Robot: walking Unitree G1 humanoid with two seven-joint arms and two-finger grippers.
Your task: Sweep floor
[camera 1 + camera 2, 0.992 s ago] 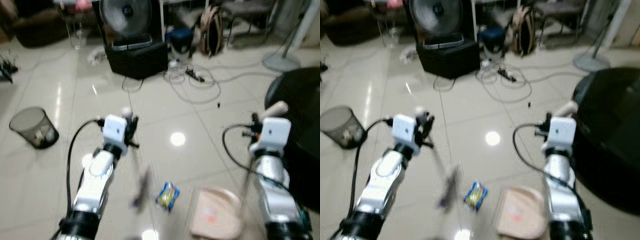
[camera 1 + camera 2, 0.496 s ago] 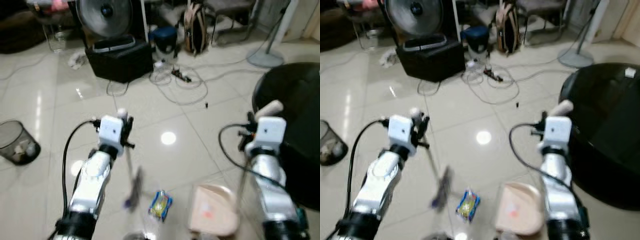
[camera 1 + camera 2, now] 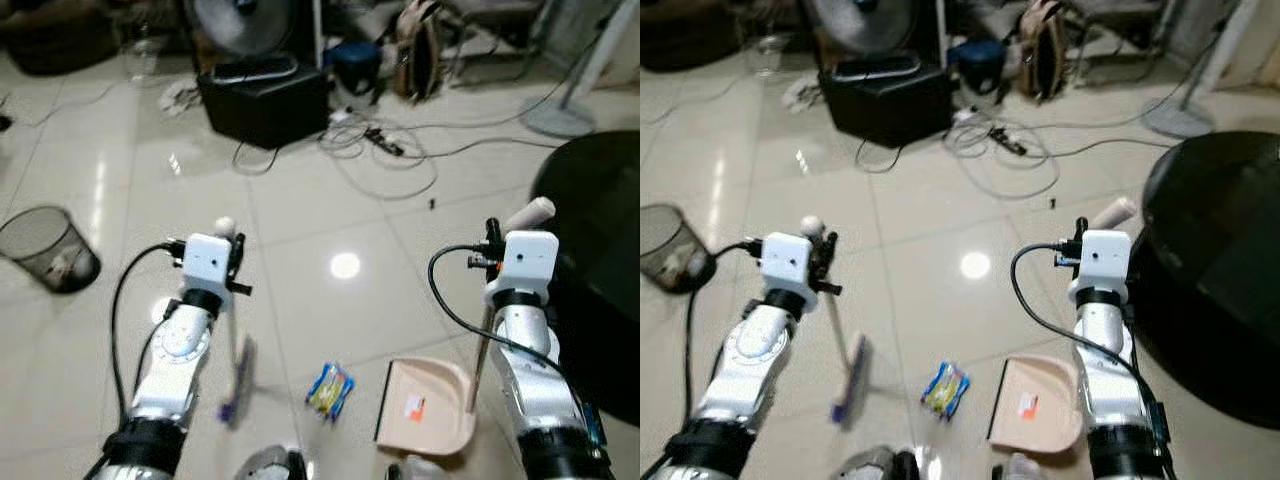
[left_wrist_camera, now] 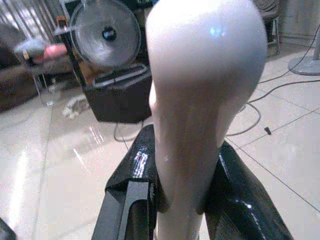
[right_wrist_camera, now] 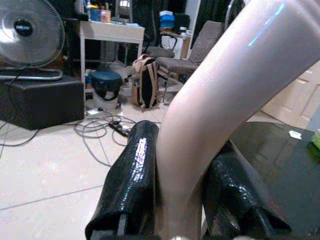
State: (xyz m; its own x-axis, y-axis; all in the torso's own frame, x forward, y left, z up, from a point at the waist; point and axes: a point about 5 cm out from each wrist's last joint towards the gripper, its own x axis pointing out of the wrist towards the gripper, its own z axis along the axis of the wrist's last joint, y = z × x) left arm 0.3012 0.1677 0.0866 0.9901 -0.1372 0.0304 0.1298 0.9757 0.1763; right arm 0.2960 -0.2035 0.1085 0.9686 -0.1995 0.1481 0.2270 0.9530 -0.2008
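My left gripper [image 3: 228, 262] is shut on the pale handle of a broom [image 3: 239, 370], whose purple brush head rests blurred on the tiled floor left of centre. In the left wrist view the handle's rounded end [image 4: 200, 90] sits between the black fingers [image 4: 135, 185]. My right gripper [image 3: 498, 252] is shut on the cream handle of a pinkish dustpan [image 3: 425, 405] that lies on the floor at the lower right. The right wrist view has that handle [image 5: 220, 100] clamped between the fingers [image 5: 131, 180]. A blue and yellow wrapper [image 3: 330, 389] lies on the floor between brush and dustpan.
A mesh waste bin [image 3: 48, 247] stands at the left. A black box with a fan [image 3: 262, 95], a backpack [image 3: 421, 60] and tangled cables with a power strip [image 3: 385, 143] lie ahead. A round black table [image 3: 600, 260] crowds the right side.
The camera has swung and the scene has shifted. The brush head now sits further left of the wrapper. Both grippers keep their hold on the handles.
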